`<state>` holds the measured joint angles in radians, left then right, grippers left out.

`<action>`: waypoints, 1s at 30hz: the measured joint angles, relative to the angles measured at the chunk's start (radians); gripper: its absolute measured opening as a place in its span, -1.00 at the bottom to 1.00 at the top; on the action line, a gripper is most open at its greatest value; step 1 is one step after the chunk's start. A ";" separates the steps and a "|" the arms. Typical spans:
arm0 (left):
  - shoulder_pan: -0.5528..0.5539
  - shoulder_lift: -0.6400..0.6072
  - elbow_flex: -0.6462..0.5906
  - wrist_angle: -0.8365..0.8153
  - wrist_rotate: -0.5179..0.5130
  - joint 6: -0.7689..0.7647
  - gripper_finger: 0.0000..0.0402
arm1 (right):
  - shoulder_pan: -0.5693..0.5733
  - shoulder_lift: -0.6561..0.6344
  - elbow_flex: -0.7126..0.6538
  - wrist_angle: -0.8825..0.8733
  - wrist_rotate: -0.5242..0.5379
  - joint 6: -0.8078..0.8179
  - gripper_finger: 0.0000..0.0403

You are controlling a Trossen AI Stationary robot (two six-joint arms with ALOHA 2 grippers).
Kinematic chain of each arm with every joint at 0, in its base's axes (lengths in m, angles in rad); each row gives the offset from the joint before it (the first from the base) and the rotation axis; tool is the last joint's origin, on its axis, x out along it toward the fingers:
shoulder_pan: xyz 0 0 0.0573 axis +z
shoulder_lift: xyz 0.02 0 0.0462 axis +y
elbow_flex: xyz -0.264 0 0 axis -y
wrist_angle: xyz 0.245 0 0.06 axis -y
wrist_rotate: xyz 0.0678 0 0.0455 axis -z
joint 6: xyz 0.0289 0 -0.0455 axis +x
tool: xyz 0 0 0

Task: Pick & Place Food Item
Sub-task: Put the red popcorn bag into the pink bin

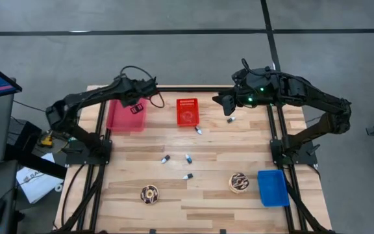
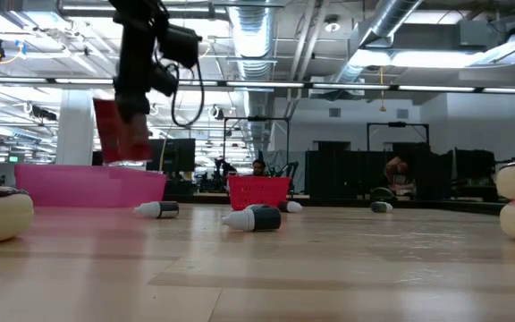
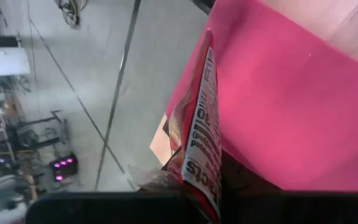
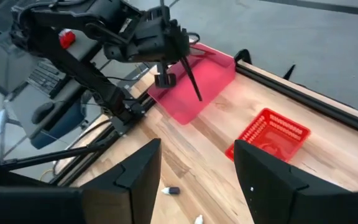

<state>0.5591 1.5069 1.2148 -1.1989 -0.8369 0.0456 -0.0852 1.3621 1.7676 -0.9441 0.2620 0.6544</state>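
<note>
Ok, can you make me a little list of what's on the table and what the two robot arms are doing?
left end effector: shut on a snack packet, held above the pink tray
right end effector: open, empty, up over the far side of the table near the red basket
red basket: far middle of the table
blue tray: near right corner
donuts: one chocolate near the front, one chocolate beside the blue tray
small bottles: several scattered across the middle
</note>
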 joint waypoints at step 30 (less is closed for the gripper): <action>0.037 -0.103 -0.459 0.463 -0.001 0.260 -0.31 | 0.063 -0.001 0.000 -0.035 0.131 0.008 -0.06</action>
<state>0.5961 1.4036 0.7559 -0.7363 -0.8380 0.3059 -0.0219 1.3609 1.7676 -0.9791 0.3927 0.6628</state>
